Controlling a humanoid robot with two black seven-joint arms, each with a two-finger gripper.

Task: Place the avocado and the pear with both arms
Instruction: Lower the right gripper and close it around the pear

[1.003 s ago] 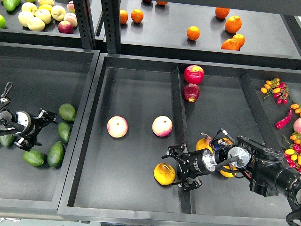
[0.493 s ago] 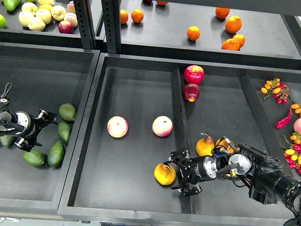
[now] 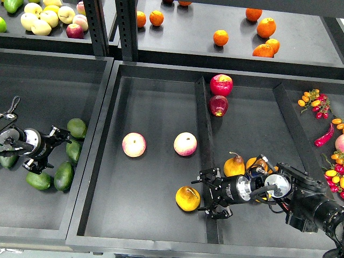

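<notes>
The pear [image 3: 187, 198], golden-yellow with a dark blotch, lies in the front of the middle tray's left compartment [image 3: 156, 215]. My right gripper [image 3: 209, 192] is open just right of it, over the divider, not touching it. Several green avocados lie in the left tray: one [image 3: 77, 128] at the top, one [image 3: 73, 151] just right of my left gripper [image 3: 56, 150], and others [image 3: 64, 176] below. My left gripper is open and empty, its fingers pointing at the avocados.
Two pink-and-cream apples [image 3: 134, 144] [image 3: 185, 144] sit mid-tray. Stemmed yellow pears [image 3: 234, 165] lie beside my right arm. Two red apples [image 3: 221, 84] are at the back. A raised divider [image 3: 203, 129] splits the tray. Oranges and apples are on the upper shelf; peppers at far right.
My right gripper has drawn back a little to the right, away from the pear, which has not moved. My left gripper has shifted slightly right toward the avocados.
</notes>
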